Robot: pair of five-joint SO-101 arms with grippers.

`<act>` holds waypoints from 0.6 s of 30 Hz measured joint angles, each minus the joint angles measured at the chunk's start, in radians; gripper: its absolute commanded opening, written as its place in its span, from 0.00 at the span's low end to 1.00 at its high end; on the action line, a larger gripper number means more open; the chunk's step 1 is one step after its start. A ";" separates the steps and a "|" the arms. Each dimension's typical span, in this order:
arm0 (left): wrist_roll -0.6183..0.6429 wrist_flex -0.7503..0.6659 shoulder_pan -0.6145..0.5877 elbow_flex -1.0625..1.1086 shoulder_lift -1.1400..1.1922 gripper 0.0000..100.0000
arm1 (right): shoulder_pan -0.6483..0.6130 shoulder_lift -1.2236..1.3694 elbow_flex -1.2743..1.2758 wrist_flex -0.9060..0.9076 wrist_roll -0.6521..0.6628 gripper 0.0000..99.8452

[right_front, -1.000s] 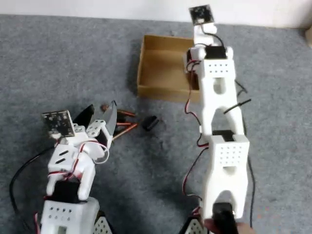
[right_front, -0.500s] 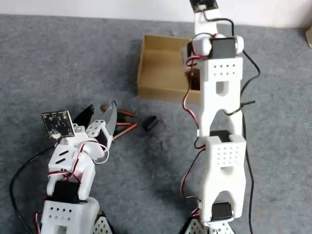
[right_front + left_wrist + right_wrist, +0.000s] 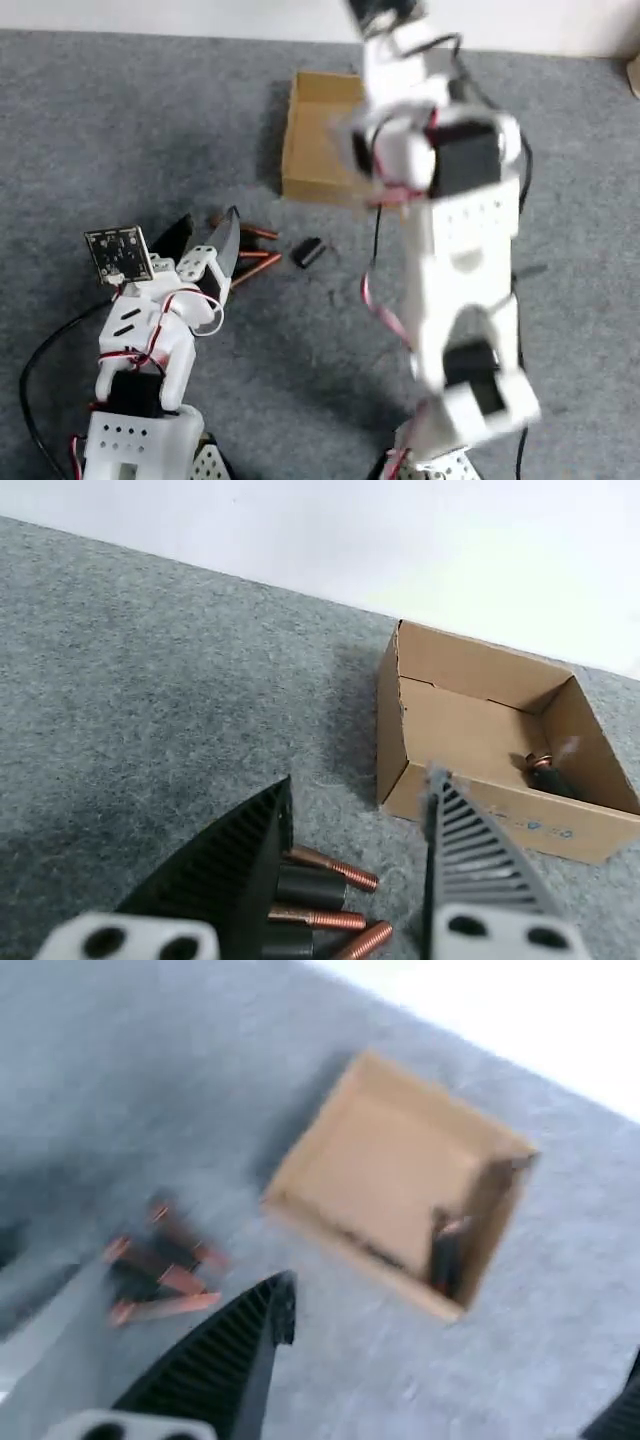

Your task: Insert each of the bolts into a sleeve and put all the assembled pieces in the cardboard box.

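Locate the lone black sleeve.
In the high view the black sleeve lies on the grey mat, just right of the copper bolts and in front of the cardboard box.

grey carpet, white wall

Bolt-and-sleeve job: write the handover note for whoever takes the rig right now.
Left gripper: open, empty, low over three bolts and dark sleeves clustered on the carpet. Whether any bolt is seated cannot be told.
Right gripper: open, empty, held above the carpet near the cardboard box.
A loose sleeve lies apart from the cluster.
Done: what looks like one assembled piece is in the box.
Left: sleeve the bolts on the carpet and box them.
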 measured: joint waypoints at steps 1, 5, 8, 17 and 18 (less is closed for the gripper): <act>0.000 0.000 0.000 0.000 0.000 0.21 | -0.034 -0.078 0.106 0.000 0.000 0.45; 0.000 0.000 0.000 0.000 0.000 0.21 | -0.147 -0.351 0.543 -0.040 0.000 0.45; 0.000 0.000 0.000 0.000 0.000 0.21 | -0.221 -0.516 0.881 -0.147 0.015 0.45; 0.000 0.000 0.000 0.000 0.000 0.21 | -0.313 -0.726 1.499 -0.342 0.427 0.45; 0.000 0.002 0.000 0.000 0.000 0.21 | -0.313 -0.709 1.504 -0.344 0.463 0.45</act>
